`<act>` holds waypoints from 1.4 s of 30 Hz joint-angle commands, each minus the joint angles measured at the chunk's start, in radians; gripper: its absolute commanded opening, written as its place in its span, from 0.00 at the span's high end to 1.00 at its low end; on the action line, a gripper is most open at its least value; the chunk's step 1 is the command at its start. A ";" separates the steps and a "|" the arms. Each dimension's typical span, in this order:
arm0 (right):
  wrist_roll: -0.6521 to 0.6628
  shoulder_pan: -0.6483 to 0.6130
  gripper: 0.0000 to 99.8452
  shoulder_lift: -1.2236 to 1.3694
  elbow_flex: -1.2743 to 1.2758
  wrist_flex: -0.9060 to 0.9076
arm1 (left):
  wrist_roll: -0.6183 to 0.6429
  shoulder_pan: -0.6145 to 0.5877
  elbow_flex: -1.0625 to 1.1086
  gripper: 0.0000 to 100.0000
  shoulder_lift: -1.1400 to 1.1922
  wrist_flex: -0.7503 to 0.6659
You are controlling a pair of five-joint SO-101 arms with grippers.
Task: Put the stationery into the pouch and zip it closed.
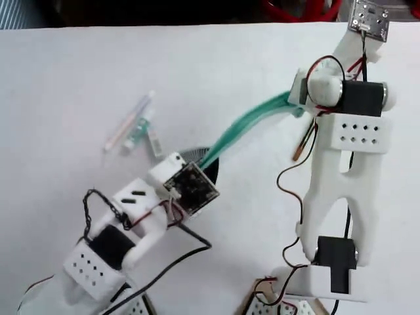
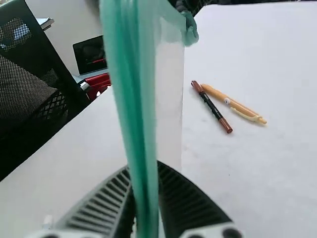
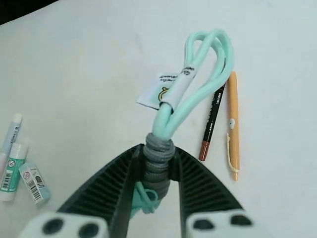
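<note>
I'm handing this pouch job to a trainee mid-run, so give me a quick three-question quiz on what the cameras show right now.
1. True or false: the left claw and the right claw are both shut on the pouch.
2. What lies right beside the orange pen? A) brown pen B) ruler C) scissors
3. Fill in: the glue stick and eraser lie on the ___.

Key: 1 true; 2 A; 3 table.
</note>
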 commanded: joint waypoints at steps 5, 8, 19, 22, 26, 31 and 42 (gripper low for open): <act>0.018 -0.035 0.98 -0.186 -0.049 0.002 | 0.005 -0.064 -0.216 0.98 0.561 -0.147; 0.057 -0.053 0.98 -0.236 -0.046 0.002 | 0.041 -0.068 -0.279 0.98 0.673 -0.155; 0.078 -0.065 0.98 -0.168 0.064 -0.045 | 0.157 -0.064 -0.124 0.98 0.341 -0.198; 0.078 -0.064 0.98 -0.171 0.061 -0.070 | 0.157 -0.064 -0.089 0.98 0.260 -0.198; 0.026 -0.077 0.98 -0.239 0.025 -0.068 | 0.153 -0.064 -0.081 0.98 0.274 -0.218; 0.025 -0.150 0.98 -0.292 0.051 -0.070 | 0.153 -0.053 -0.087 0.98 0.300 -0.210; 0.025 -0.176 0.98 -0.185 0.229 -0.180 | 0.153 -0.004 -0.086 0.98 0.300 -0.180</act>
